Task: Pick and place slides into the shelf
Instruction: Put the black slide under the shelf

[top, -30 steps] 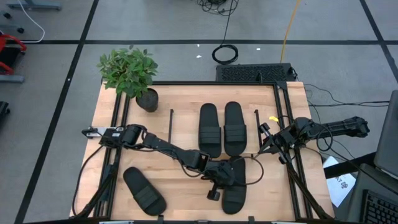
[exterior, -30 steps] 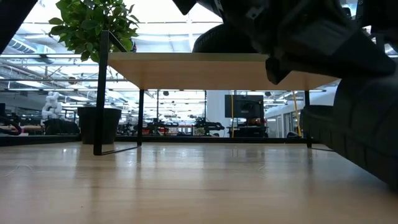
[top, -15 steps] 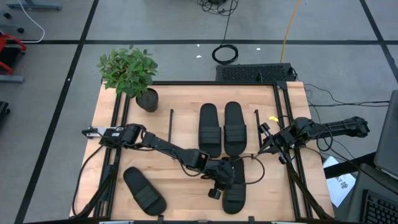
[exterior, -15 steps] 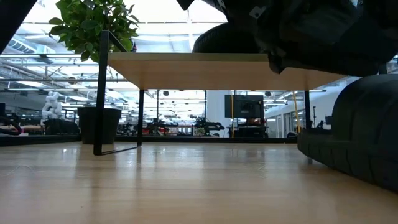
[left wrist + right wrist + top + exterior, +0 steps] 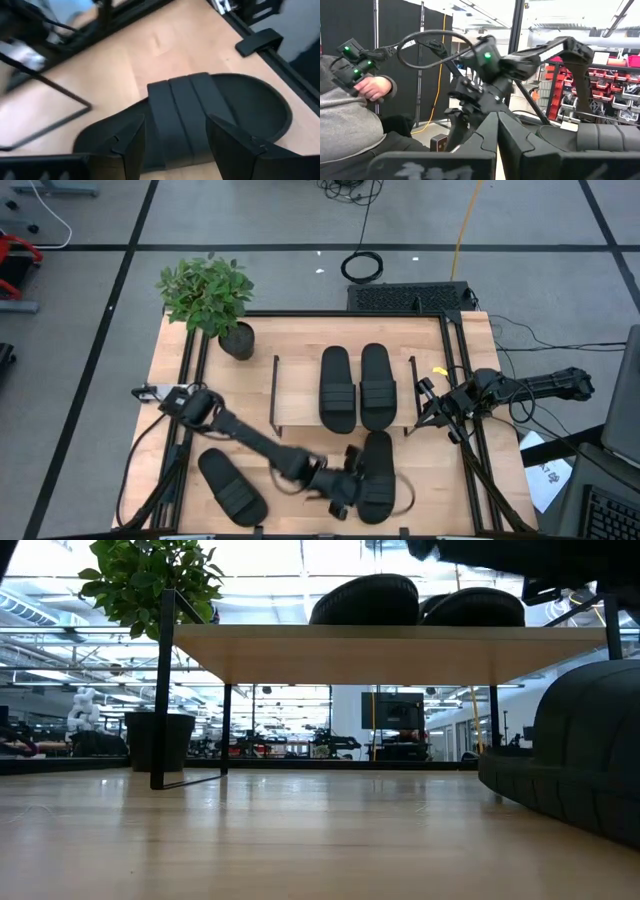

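Observation:
Two black slides (image 5: 337,388) (image 5: 376,385) lie side by side, soles down, on the shelf's light-wood top (image 5: 300,390). A third slide (image 5: 377,477) lies sole down on the table just in front of the shelf. A fourth slide (image 5: 231,486) lies at the front left. My left gripper (image 5: 347,481) is open at the third slide's left side. In the left wrist view its fingers (image 5: 127,145) stand apart before the strap (image 5: 182,117) without gripping it. My right gripper (image 5: 424,416) hangs shut at the table's right, clear of the slides.
A potted plant (image 5: 212,298) stands at the back left corner. Black frame rails (image 5: 470,470) run along both table sides. A loose cable (image 5: 405,492) loops by the third slide. In the right wrist view a person's hand (image 5: 372,87) holds a controller beyond the table.
My left gripper has opened and let go of the third slide. It has then risen a little, rolling. The slide has settled flat on the table in front of the shelf.

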`<state>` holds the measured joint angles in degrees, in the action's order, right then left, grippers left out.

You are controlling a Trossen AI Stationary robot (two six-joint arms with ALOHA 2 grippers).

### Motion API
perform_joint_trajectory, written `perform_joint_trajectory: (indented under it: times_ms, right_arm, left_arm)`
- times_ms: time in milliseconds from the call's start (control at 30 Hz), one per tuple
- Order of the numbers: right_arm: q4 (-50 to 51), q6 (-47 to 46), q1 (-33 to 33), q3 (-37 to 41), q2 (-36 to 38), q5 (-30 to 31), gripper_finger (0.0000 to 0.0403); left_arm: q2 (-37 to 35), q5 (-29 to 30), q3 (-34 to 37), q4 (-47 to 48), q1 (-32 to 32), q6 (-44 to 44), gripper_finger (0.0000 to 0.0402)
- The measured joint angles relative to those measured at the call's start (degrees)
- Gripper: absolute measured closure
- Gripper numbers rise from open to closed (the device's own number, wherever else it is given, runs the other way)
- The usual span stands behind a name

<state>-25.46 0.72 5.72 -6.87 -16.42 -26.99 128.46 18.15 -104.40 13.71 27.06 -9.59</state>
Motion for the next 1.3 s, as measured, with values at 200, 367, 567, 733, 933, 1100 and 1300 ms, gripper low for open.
perform_joint_trajectory:
  times_ms: [200,367,567,733,933,1100,1300]
  right_arm:
    - [0.0,0.1,0.0,0.0,0.0,0.0,0.0403]
    - [-2.4,-0.1,0.0,0.0,0.0,0.0,0.0403]
    - [-3.6,-1.7,0.0,0.0,0.0,0.0,0.0403]
    - [-3.5,-1.4,0.0,0.0,0.0,0.0,0.0403]
    - [-3.5,-1.4,0.0,0.0,0.0,0.0,0.0403]
    - [-3.5,-1.7,0.0,0.0,0.0,0.0,0.0403]
    - [-3.5,-1.6,0.0,0.0,0.0,0.0,0.0403]
  left_arm:
    - [0.0,7.4,0.0,-0.2,5.4,-0.1,0.0199]
    - [0.0,7.8,0.0,-0.2,6.1,3.1,0.0199]
    - [0.8,3.8,0.1,-3.9,5.1,5.7,0.0192]
    - [1.3,2.9,0.0,-9.3,6.3,0.3,0.0153]
    - [2.2,8.0,-1.0,-13.6,4.1,3.9,0.0106]
    - [2.7,4.8,-1.2,-10.1,2.7,5.0,0.0099]
    - [5.5,3.9,-1.1,-9.2,3.5,-2.2,0.0111]
